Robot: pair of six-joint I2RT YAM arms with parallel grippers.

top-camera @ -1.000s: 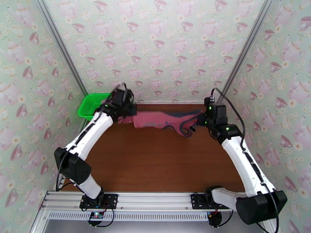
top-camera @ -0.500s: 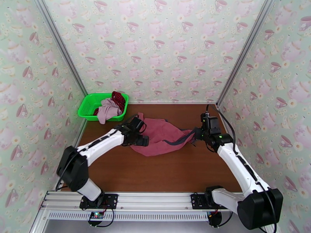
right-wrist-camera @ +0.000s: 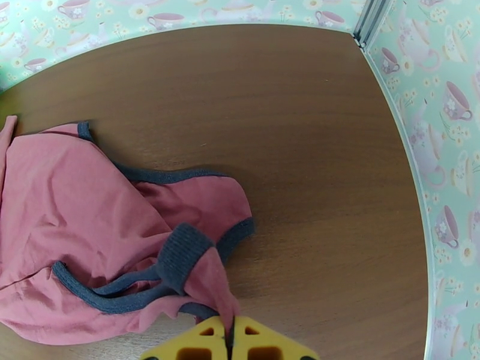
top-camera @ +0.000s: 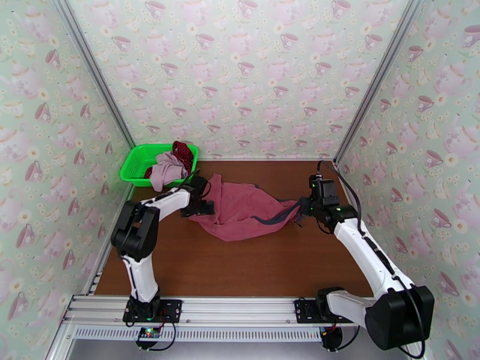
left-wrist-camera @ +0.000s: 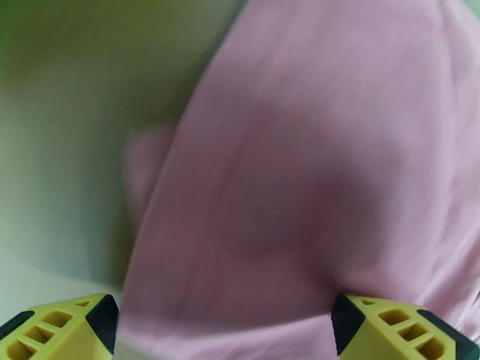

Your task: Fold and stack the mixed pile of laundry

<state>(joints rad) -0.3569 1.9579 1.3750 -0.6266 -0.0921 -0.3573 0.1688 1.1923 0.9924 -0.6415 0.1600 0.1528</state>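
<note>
Centrally, a crumpled dusty-red tank top with dark trim (top-camera: 240, 210) lies on the brown wooden desk (top-camera: 240, 265). The right end effector (right-wrist-camera: 231, 338) pinches its trimmed edge; the left end effector (left-wrist-camera: 225, 324) is spread wide at its opposite side.

A robot test booth: teacup-wallpapered panels (top-camera: 240, 73) on aluminium framing (top-camera: 375, 79) around a wooden table (top-camera: 240, 265).

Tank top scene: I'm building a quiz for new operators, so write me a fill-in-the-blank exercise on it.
1. The right hand is ___ on the tank top at its dark-trimmed edge.
2. The left hand, its fingers wide apart, is ___.
3. The mauve-pink piece and the dotted cloth sit in the ___ basket.

Missing words: shut; open; green.
</note>
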